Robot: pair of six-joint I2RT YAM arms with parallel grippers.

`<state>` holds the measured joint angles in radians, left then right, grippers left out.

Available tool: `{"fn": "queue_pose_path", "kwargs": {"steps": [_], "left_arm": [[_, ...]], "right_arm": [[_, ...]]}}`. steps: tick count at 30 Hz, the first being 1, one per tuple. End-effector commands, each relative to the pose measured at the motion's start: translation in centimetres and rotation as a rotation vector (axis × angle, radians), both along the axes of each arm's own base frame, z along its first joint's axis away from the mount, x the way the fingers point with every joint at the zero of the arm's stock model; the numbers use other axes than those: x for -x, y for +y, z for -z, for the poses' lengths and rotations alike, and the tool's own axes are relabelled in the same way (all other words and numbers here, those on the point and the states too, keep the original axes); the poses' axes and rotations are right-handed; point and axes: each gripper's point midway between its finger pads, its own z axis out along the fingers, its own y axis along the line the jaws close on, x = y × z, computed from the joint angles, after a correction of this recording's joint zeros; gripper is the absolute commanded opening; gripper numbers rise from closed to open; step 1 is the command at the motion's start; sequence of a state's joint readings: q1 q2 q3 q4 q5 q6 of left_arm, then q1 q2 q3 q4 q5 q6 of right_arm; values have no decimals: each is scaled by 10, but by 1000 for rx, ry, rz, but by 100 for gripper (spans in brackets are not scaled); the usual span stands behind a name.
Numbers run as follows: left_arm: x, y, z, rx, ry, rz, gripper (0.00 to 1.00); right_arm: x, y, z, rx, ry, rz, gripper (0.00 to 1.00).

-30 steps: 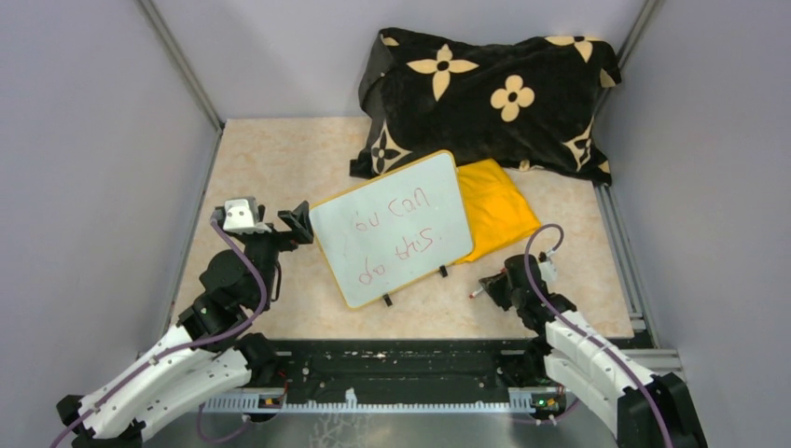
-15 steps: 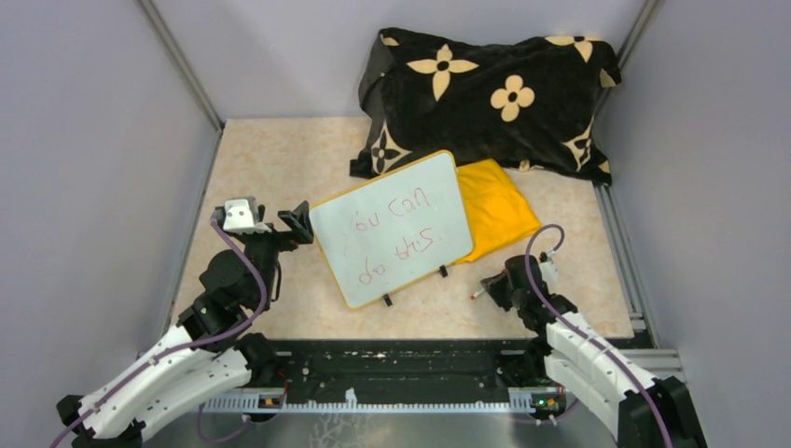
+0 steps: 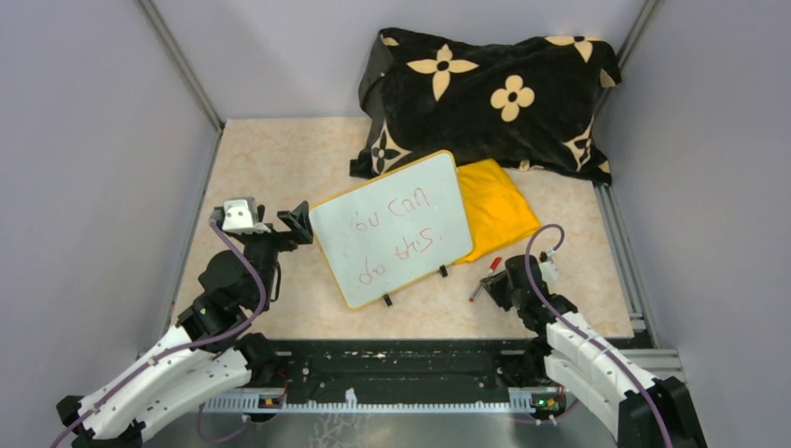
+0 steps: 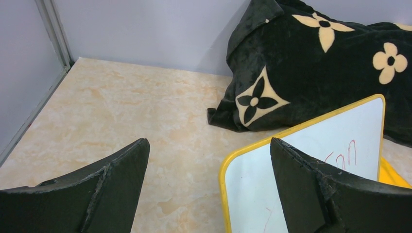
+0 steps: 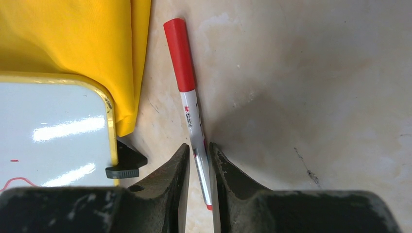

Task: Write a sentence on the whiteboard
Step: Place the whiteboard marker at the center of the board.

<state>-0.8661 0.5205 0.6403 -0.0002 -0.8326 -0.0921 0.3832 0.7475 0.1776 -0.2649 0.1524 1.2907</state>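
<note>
Right pincer (image 5: 198, 146) barely parted astride marker (image 5: 190, 114) lying flat on worktop (image 5: 316, 97), likely laid aside with sentence (image 3: 408, 206) seemingly complete; whiteboard (image 3: 392, 238) just to its left; left pincer (image 4: 209, 145) wide, empty.

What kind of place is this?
Likely a robot test cell in a lab: grey walls and metal frame posts enclose a marble-look tabletop, with a left arm and right arm bolted at its near edge.
</note>
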Motion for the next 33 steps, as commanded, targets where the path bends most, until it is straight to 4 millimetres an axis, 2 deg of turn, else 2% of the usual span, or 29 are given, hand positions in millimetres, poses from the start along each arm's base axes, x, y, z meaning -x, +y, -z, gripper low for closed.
{"fn": "queue_pose_path", "kwargs": {"steps": [1,9,19,30,33], "left_arm": [[0,0,-4,13,-16,7,99],[0,-1,-3,9,-12,9,99],[-1,-2,-2,5,-10,9,99],[-1,-2,-2,6,-11,11,99],[0,-2,-3,9,-14,9,99]], "right_arm": [[18,-19,21,105,97,6,21],[16,-18,24,121,107,-8,20],[15,-19,24,132,108,-13,12],[17,-19,25,130,110,-15,10],[17,-19,24,129,107,-14,16]]}}
